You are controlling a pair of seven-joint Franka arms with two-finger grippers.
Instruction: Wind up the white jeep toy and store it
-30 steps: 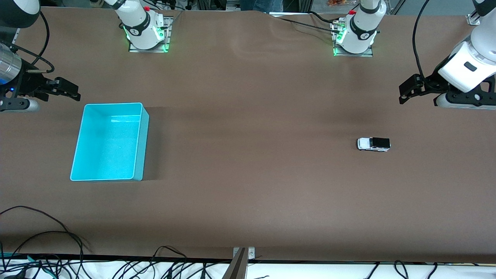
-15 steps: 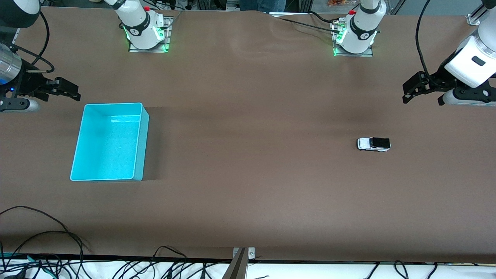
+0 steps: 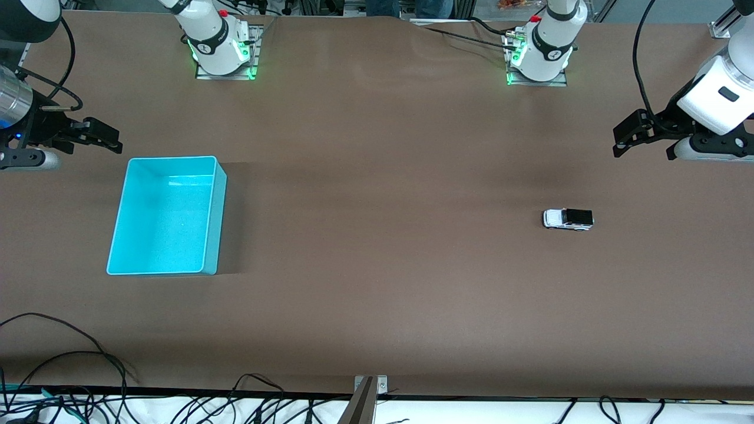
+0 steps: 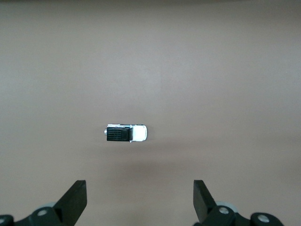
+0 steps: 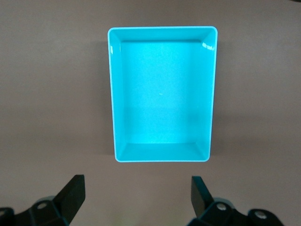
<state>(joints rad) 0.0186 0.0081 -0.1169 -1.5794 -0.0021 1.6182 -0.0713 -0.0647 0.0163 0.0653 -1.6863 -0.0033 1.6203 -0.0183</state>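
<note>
Tabletop scene at the outset of the winding-and-storing task. White jeep toy stands on its wheels on the brown table, right of centre in the front view, lengthwise across the frame with its white nose toward the cyan bin and its black roof and rear toward the left arm's end of the table. The bin lies at centre-left of that view, well apart from the toy, and its interior appears empty.

Left gripper hangs at the upper right of the front view, over bare table and above the toy in the frame; its jaws stand spread and grasp nothing, and the left wrist view shows the toy centred between the two fingertips but well away from them. Right gripper waits at the upper left, just above the bin's upper left corner in the frame, likewise spread and unloaded.

Handling, as a judgement: the toy looks light, rigid and smooth-sided, so it may roll or skid if nudged. Best purchase is probably across its flanks at mid-body, fingers clear of the wheels. Whether it carries a winding key or a pull-back drive cannot be told at this size.
</note>
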